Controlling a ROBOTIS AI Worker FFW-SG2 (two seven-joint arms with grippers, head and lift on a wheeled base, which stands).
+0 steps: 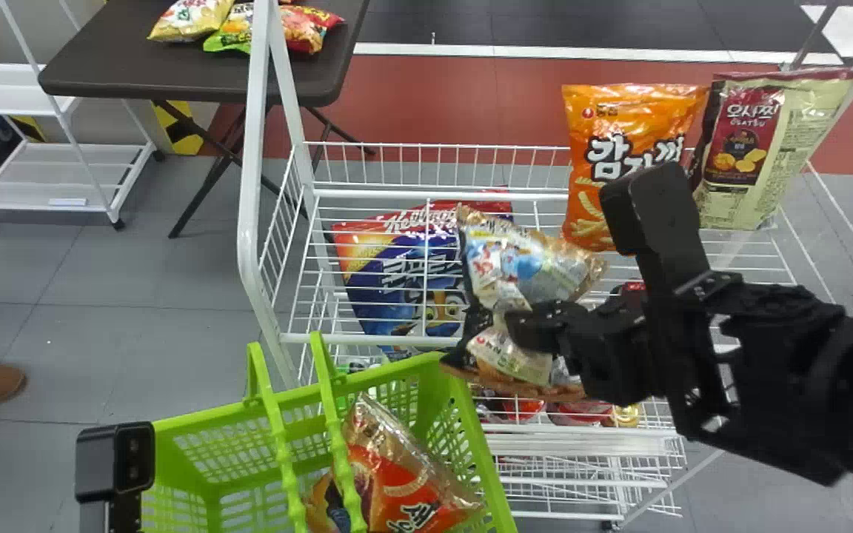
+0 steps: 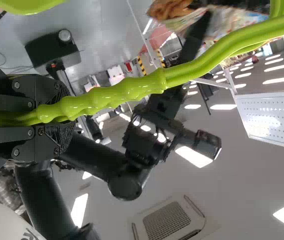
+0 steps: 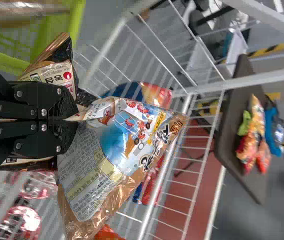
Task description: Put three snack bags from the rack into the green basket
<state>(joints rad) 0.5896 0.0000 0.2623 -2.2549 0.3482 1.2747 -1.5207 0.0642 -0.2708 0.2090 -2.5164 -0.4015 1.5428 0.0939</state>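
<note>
A black right hand pinches a crumpled silver-and-brown foil snack bag near the white wire rack's front rail; the black left hand grips the green plastic basket by its handles, a red-and-gold snack bag inside.

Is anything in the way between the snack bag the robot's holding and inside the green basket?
Yes, a little. The right gripper has the snack bag close to the basket's rim, so it probably has to go over that edge. Two green handles also cross the opening, farther left, and might get bumped.
</note>
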